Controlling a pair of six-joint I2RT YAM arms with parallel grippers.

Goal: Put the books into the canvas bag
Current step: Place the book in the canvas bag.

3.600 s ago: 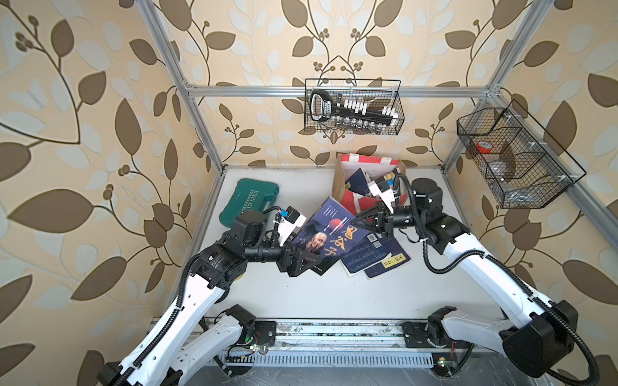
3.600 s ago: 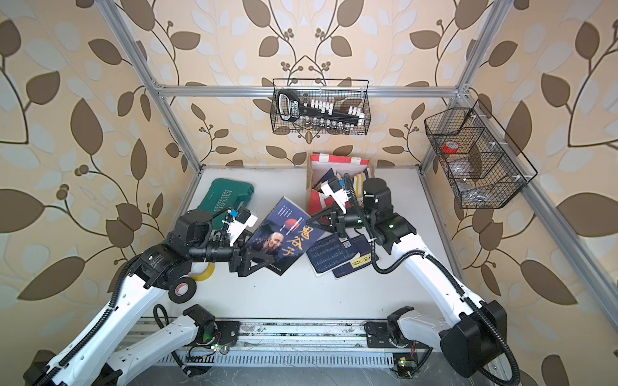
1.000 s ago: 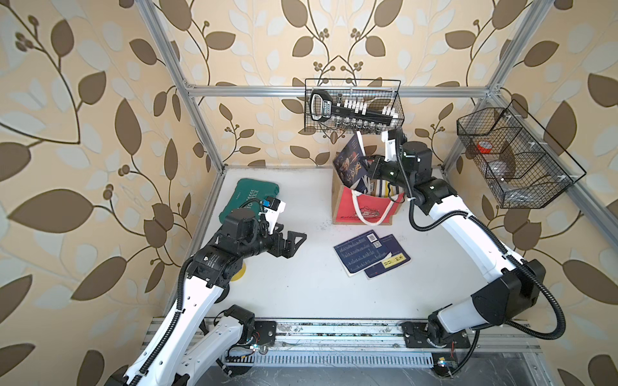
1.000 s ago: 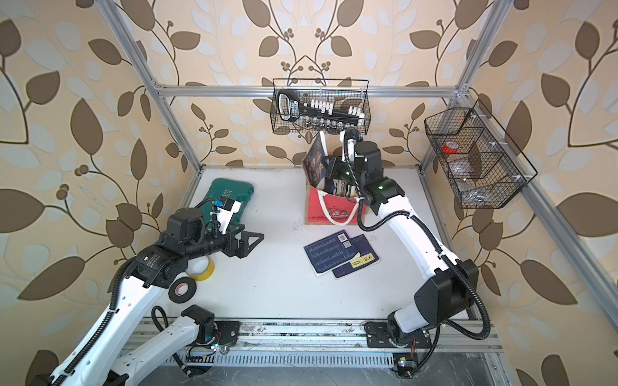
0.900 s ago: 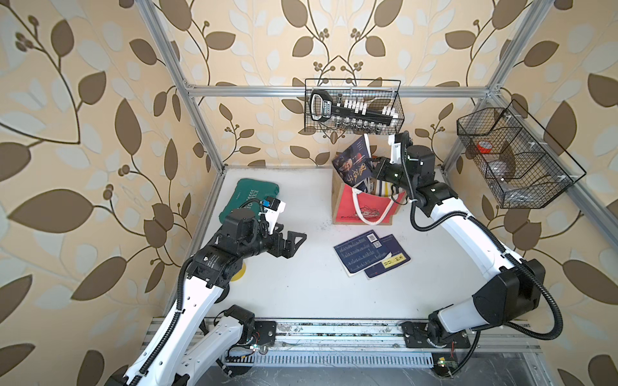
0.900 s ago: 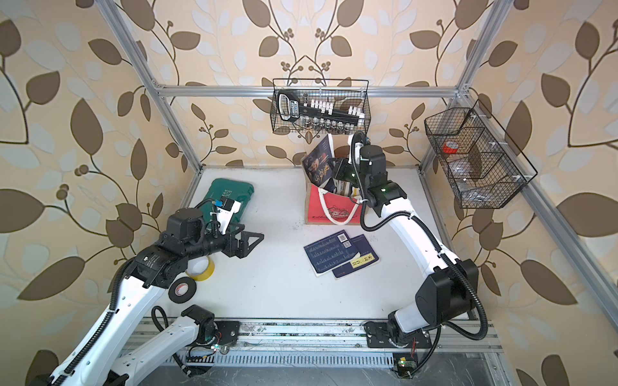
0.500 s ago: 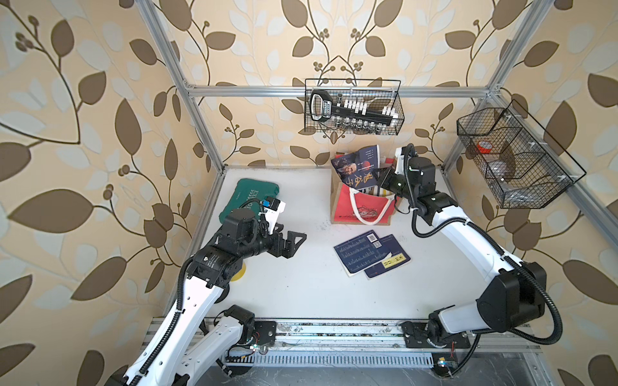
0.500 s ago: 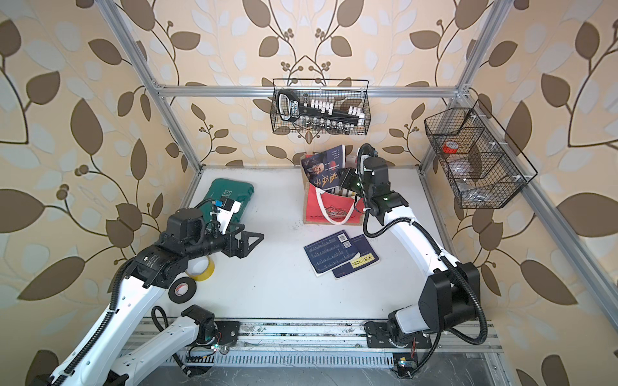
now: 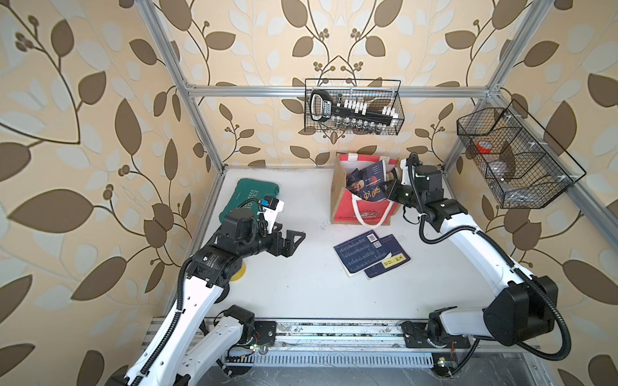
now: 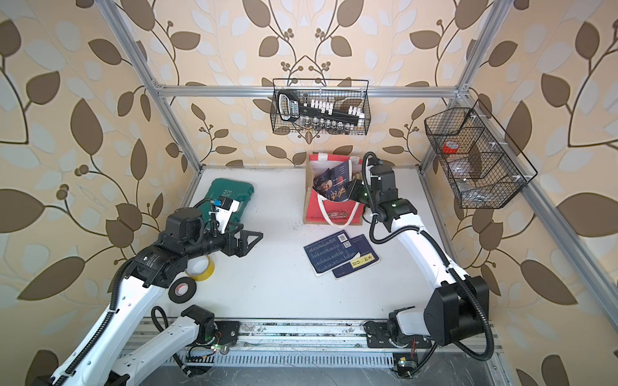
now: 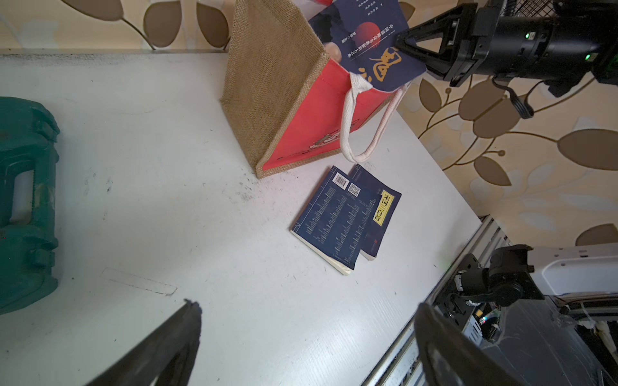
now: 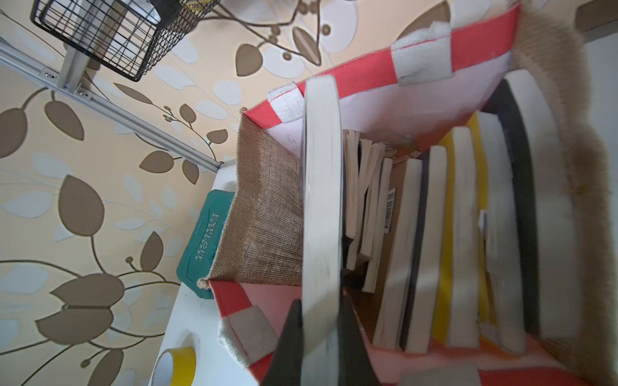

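Observation:
The canvas bag [image 9: 363, 212] [image 10: 334, 214] stands upright at the back of the table, red panel forward. My right gripper [image 9: 389, 191] [image 10: 354, 191] [image 12: 320, 300] is shut on a navy book with gold characters [image 9: 366, 182] [image 11: 364, 43] [image 12: 321, 200], which is tilted with its lower part inside the bag's mouth. Several books [image 12: 451, 234] stand on edge inside the bag. Two navy books [image 9: 369, 254] [image 10: 339, 255] [image 11: 344, 217] lie overlapping on the table in front of the bag. My left gripper [image 9: 294, 244] [image 10: 252, 244] [image 11: 307, 305] hovers open and empty at the table's left.
A green tool case [image 9: 254, 197] lies at the back left. A yellow tape roll [image 10: 200, 265] and a black one [image 10: 180, 289] sit beside my left arm. Wire baskets hang on the back wall [image 9: 354, 107] and the right wall [image 9: 511, 160].
My right gripper has come down and swung the navy book from above the bag into its mouth. The left arm has moved a little.

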